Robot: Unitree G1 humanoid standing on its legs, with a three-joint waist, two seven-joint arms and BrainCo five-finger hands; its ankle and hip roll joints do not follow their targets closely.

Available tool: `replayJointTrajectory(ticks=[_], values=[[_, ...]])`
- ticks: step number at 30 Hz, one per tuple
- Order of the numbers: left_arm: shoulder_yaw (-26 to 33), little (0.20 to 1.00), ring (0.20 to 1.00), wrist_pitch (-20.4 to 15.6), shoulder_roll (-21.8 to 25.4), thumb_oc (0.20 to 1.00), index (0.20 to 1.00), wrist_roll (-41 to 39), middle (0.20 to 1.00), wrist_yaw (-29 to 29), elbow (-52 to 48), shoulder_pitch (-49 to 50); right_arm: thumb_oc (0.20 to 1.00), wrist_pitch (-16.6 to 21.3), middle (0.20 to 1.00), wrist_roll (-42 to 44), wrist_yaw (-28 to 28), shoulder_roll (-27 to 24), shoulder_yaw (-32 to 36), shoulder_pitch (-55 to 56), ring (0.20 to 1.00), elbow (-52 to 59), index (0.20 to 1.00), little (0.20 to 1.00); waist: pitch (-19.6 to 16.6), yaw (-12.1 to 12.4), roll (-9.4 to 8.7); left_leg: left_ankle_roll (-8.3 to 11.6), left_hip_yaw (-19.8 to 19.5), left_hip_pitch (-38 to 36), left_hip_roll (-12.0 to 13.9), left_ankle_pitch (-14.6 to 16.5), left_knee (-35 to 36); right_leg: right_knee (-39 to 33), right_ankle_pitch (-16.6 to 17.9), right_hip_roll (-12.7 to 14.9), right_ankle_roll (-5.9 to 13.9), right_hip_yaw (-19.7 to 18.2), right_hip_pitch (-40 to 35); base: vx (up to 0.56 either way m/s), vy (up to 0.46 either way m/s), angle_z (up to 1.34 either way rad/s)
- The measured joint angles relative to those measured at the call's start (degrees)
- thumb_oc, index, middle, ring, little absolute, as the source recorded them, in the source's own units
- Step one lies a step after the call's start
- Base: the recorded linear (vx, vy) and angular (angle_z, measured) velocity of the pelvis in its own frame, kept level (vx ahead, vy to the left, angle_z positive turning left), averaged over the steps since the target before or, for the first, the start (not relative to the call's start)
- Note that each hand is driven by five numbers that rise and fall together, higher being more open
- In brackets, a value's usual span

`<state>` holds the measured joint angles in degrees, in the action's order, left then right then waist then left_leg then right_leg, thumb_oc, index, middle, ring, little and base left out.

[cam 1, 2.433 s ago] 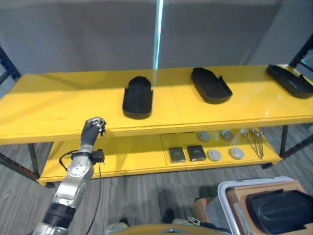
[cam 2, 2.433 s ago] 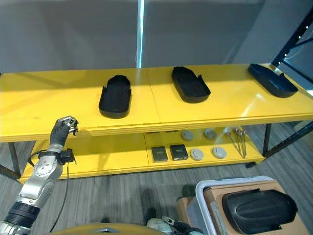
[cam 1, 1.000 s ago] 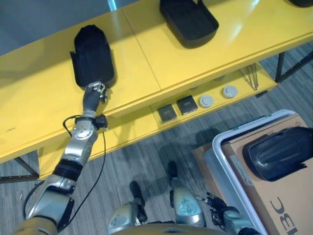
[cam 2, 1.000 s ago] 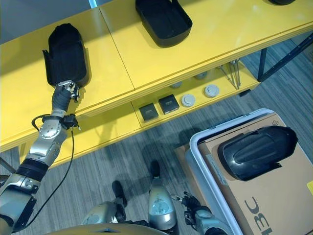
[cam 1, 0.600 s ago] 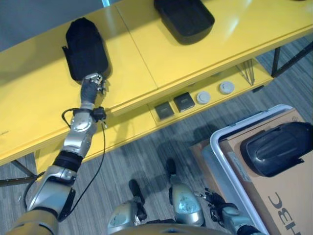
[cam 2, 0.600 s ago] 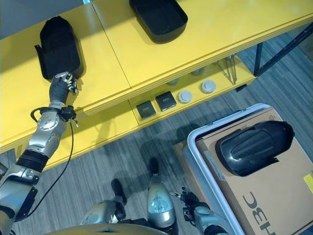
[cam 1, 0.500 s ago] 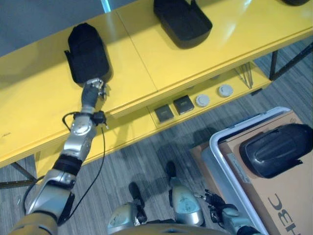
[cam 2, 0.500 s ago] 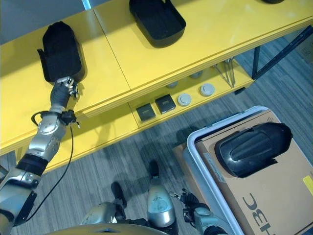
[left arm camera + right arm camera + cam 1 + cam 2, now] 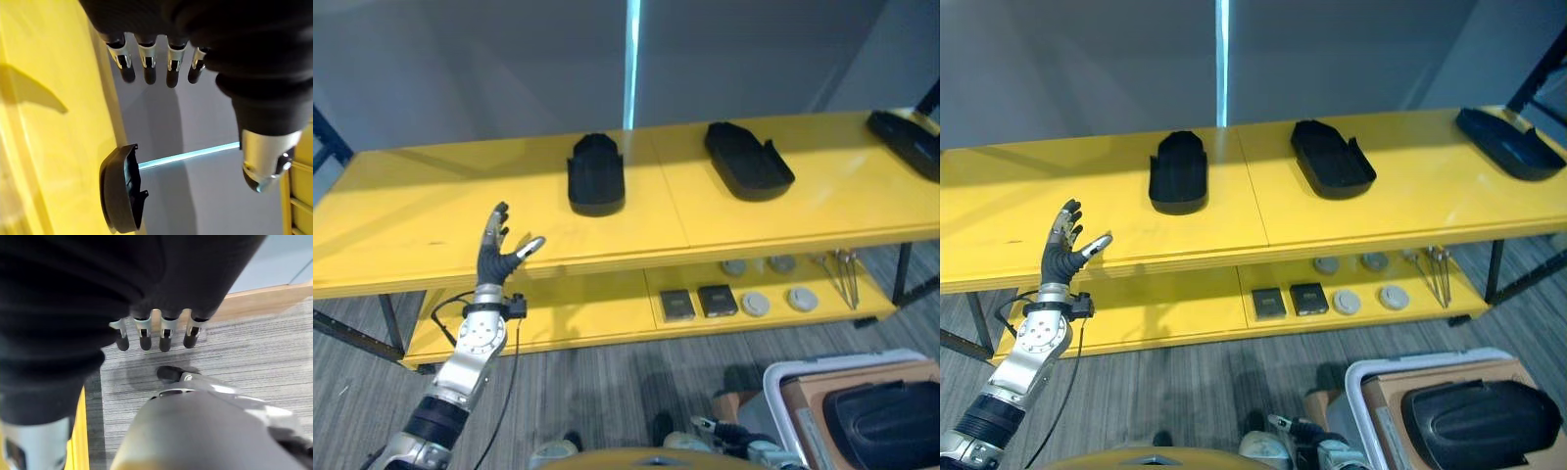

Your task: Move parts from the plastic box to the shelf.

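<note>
Three black moulded parts lie on the yellow shelf's top board [image 9: 431, 211]: one in the middle-left [image 9: 596, 174], one right of it [image 9: 748, 162], and one at the far right [image 9: 1496, 143]. My left hand [image 9: 499, 253] is raised in front of the shelf's front edge, left of and nearer than the middle-left part, open with fingers spread and holding nothing. Its wrist view shows straight fingers [image 9: 146, 66] and that part [image 9: 122, 196] beyond. A white plastic box [image 9: 1363, 380] at the lower right holds another black part [image 9: 1477, 421] on cardboard. My right hand's fingers [image 9: 142, 335] hang straight over the floor.
The lower shelf board [image 9: 587, 313] carries two dark square blocks [image 9: 697, 302], several grey discs [image 9: 756, 303] and thin metal tools [image 9: 842, 274]. Dark frame posts stand at the shelf's ends [image 9: 328, 142]. Grey striped floor [image 9: 607, 392] lies between me and the shelf.
The camera has swung back to a level look at the shelf. My left hand, curled by the near end of the middle-left part before, has drawn off to the left and opened.
</note>
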<state>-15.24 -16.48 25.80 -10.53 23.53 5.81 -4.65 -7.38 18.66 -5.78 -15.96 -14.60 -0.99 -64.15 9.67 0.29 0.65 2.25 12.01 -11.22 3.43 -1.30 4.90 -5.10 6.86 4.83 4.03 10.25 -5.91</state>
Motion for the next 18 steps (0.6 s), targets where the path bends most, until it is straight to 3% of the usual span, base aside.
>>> replayJointTrajectory(ticks=[4,10,12,18], values=[[-5.9,1.0,1.0,0.1,-0.2,1.0,1.0,5.1,1.0,4.4,7.3,1.5,1.0,-2.7,1.0,0.1,-1.9,0.6,-0.9,-0.2,1.0,-2.4,1.0,1.0,-2.9,0.4,-1.35,-0.23,-1.4,-0.2,-0.1,-0.1,0.0,0.0,0.0,0.2,0.05,1.0,-0.7,-0.01,-0.009,0.11],[-4.7,1.0,1.0,2.4,-5.0,1.0,1.0,4.4,1.0,7.8,32.3,12.0,1.0,-7.0,1.0,2.4,-4.2,1.9,-0.8,-0.1,1.0,-2.3,1.0,1.0,-3.2,1.3,-2.19,0.19,-2.5,0.4,0.1,-0.2,0.0,0.0,-0.4,0.1,-0.55,1.8,-0.6,-0.02,0.026,0.08],[-2.9,1.0,1.0,1.4,-6.1,1.0,1.0,6.4,1.0,8.4,38.8,14.5,1.0,-6.4,1.0,2.4,-4.0,1.9,-0.9,-0.2,1.0,-2.6,1.0,1.0,-3.4,2.9,-2.49,0.19,-2.7,0.9,0.1,-0.4,0.0,0.0,-0.4,0.2,-0.54,1.9,-0.1,-0.01,0.078,0.08],[-2.3,1.0,1.0,-3.2,-6.6,1.0,1.0,10.3,1.0,8.0,44.7,15.0,1.0,-5.3,1.0,4.6,-3.4,2.1,0.2,-0.2,1.0,-4.2,1.0,1.0,-3.4,2.3,-2.59,-0.03,-2.3,1.3,-0.6,-0.6,0.0,0.0,-0.3,0.9,-0.31,1.5,0.2,-0.02,0.099,0.0]])
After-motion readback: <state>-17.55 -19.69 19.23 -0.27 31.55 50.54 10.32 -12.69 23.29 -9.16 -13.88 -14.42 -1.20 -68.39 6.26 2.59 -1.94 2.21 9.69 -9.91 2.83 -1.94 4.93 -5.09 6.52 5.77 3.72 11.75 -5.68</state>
